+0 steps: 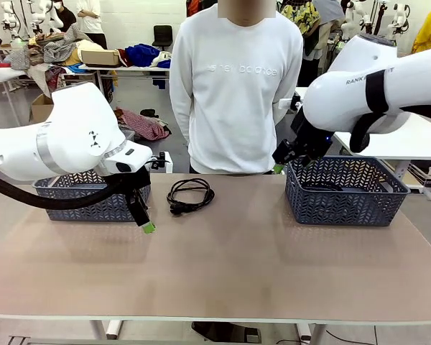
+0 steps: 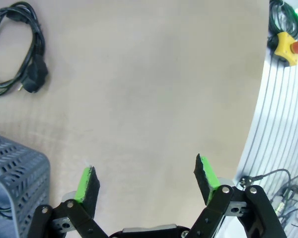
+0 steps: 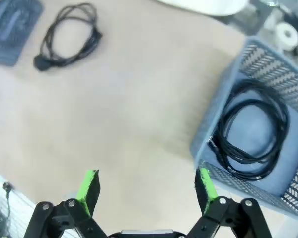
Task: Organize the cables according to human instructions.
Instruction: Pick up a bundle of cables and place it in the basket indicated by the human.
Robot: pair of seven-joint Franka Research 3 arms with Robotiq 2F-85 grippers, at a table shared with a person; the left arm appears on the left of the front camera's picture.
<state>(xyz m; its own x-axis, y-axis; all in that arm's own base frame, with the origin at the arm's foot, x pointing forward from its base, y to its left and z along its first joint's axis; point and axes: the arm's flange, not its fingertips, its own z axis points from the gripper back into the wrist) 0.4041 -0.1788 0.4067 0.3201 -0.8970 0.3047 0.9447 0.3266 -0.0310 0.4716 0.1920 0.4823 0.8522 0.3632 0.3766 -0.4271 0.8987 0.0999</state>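
Observation:
A coiled black cable point(image 1: 189, 195) lies on the table between the two baskets, in front of the person; it also appears as the cable point(image 2: 17, 49) at the top left of the left wrist view and the cable point(image 3: 67, 35) in the right wrist view. Another coiled cable point(image 3: 252, 131) rests inside the right basket point(image 1: 345, 192). My left gripper point(image 1: 145, 219) hangs open well above the table, in front of the left basket point(image 1: 86, 194) and left of the loose cable. My right gripper point(image 1: 286, 159) is open, raised over the right basket's near-left corner. Both hold nothing.
A person in a white sweatshirt point(image 1: 233, 86) stands at the far edge with hands behind the back. The table edge point(image 2: 260, 99) and an emergency stop button point(image 2: 287, 45) show in the left wrist view. Bare tabletop spreads across the front.

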